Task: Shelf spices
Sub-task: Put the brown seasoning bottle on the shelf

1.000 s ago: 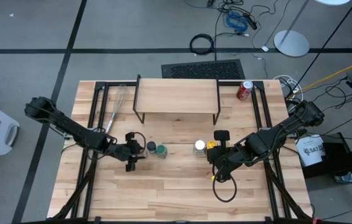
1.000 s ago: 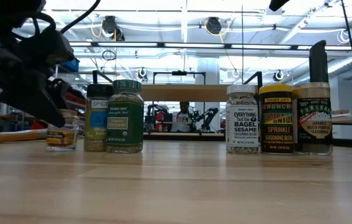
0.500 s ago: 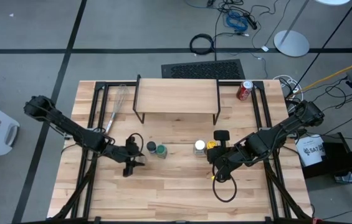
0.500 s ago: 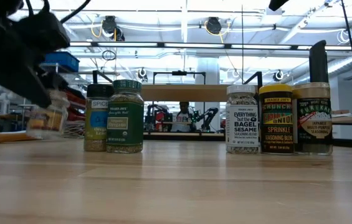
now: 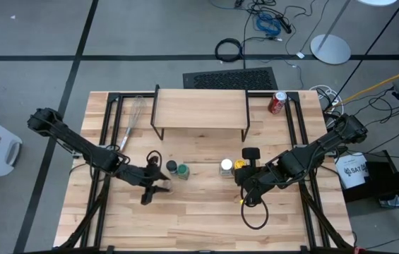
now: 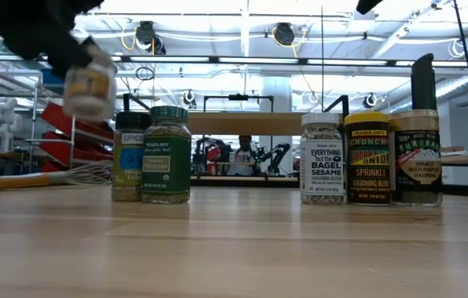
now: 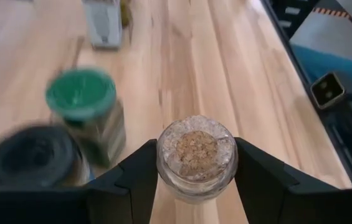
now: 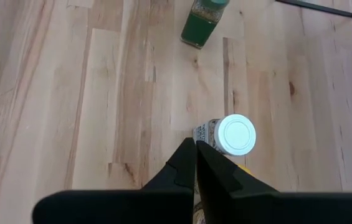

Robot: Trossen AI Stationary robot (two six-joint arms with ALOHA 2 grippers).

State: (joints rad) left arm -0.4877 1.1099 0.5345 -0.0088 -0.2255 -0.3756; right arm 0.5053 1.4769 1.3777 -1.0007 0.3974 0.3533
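Note:
My left gripper (image 7: 196, 163) is shut on a small glass jar with a cork stopper (image 6: 89, 83), held in the air near the green-lid jar (image 5: 183, 171) and the dark-lid jar (image 5: 171, 166). Those two stand on the tabletop. The white-lid jar (image 5: 226, 166), the yellow jar (image 5: 239, 165) and a dark-lid jar (image 6: 416, 157) stand in a group to their right. My right gripper (image 8: 194, 152) is shut, hovering just near of the white-lid jar (image 8: 236, 134). The shelf (image 5: 199, 109) stands at the far side, its board bare. My left gripper pinches the cork-stoppered jar by its glass body (image 7: 163, 168) just under the rim, one finger (image 7: 135, 177) on each side. The fingers come slanting down from the table's left. The jar is lifted clear of the table and roughly upright, cork (image 7: 195, 144) on top.
A wire whisk (image 5: 134, 116) lies left of the shelf and a red can (image 5: 277, 102) stands at the far right corner. A black cable (image 5: 255, 212) loop hangs from my right arm. Bare wood stretches along the near edge.
My left gripper has raised the cork-stoppered jar from the tabletop to well above the other jars' lids, drifting a little toward the near edge. The jar was standing on the wood a second ago and now hangs clear. My right arm has kept still.

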